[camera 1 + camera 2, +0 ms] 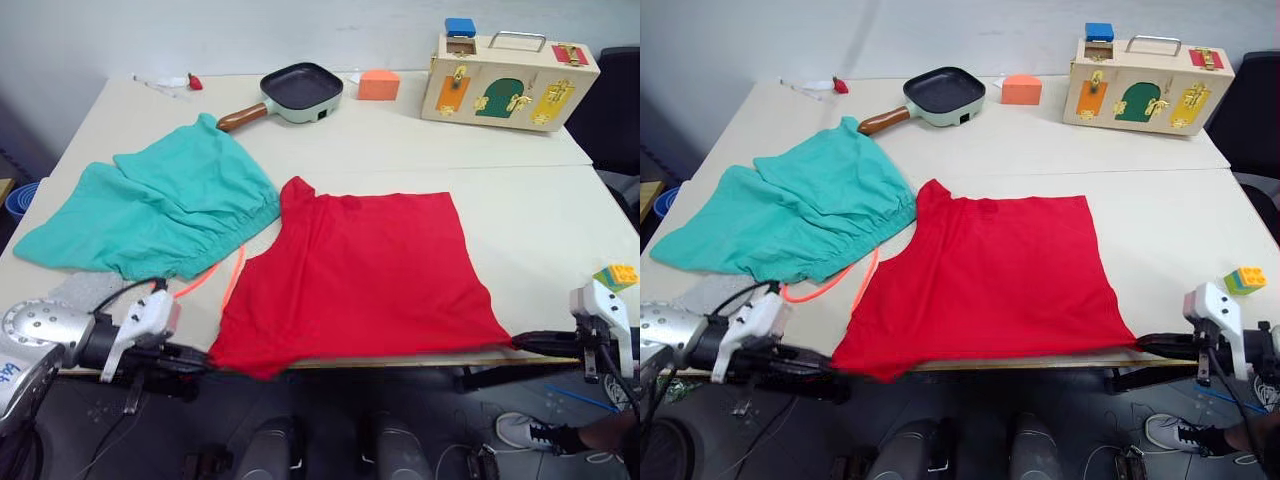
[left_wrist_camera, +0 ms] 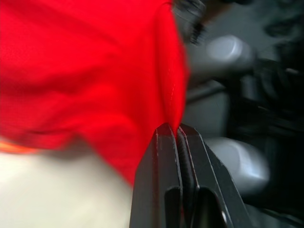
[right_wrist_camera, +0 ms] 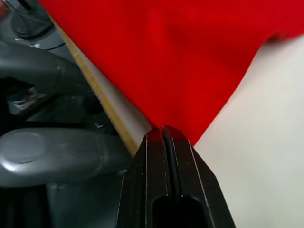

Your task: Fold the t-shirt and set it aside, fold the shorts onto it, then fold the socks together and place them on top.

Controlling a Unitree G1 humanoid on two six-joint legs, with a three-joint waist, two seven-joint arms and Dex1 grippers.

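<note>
Pale and broad, the bench (image 1: 520, 210) is carrying the t-shirt (image 1: 365, 275) spread flat at its near middle, with one side hanging slightly over the near edge. At the left, the shorts (image 1: 160, 210) are lying bunched, their waistband touching the shirt's sleeve and the orange drawstring (image 1: 225, 275) trailing beside it. A grey patch that may be the socks (image 1: 85, 290) is peeking out near the left arm.

The left gripper (image 2: 173, 130) is pinching the shirt's near left corner, jaws clenched on the cloth; the right gripper (image 3: 164, 130) is doing the same at the near right corner.

Both holds are sitting right at the corner tips, so the cloth is likely to slip free if the arms pull apart. Lifting unevenly would skew the fold, and the left sleeve could be dragging the shorts or drawstring along. Far off, the pan (image 1: 295, 90) and latch box (image 1: 510, 80) are sitting well apart.
</note>
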